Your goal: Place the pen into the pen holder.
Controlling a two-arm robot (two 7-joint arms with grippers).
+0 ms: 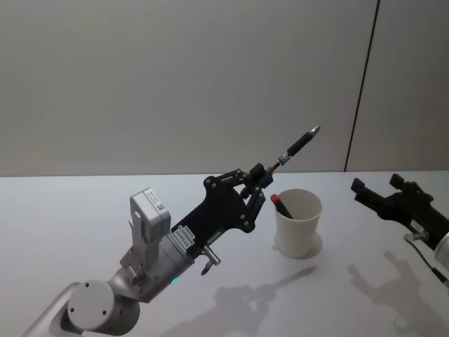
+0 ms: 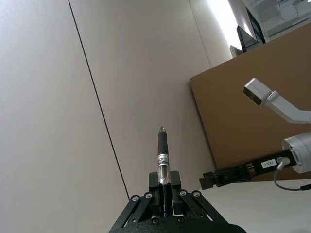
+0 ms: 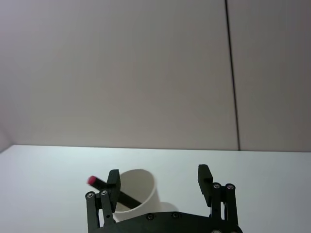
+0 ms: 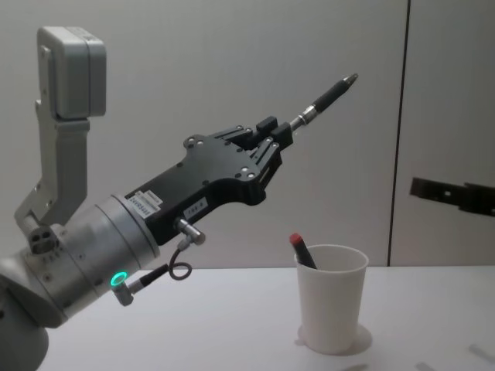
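Your left gripper clamps the pen, which slants up and away; the cup stands below and right of it, near the far edge of the desk. The right gripper idles farther right, fingers wide.

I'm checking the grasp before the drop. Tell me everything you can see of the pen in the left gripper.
The pen is slim, with a pointed metal-looking tip, a black grip, a silvery band and a clear barrel section below it. Its lower end is clamped between the shut fingers of the left gripper. It slants up and forward, tip uppermost, in the air higher than the white paper cup and apart from it. Nothing else touches it.
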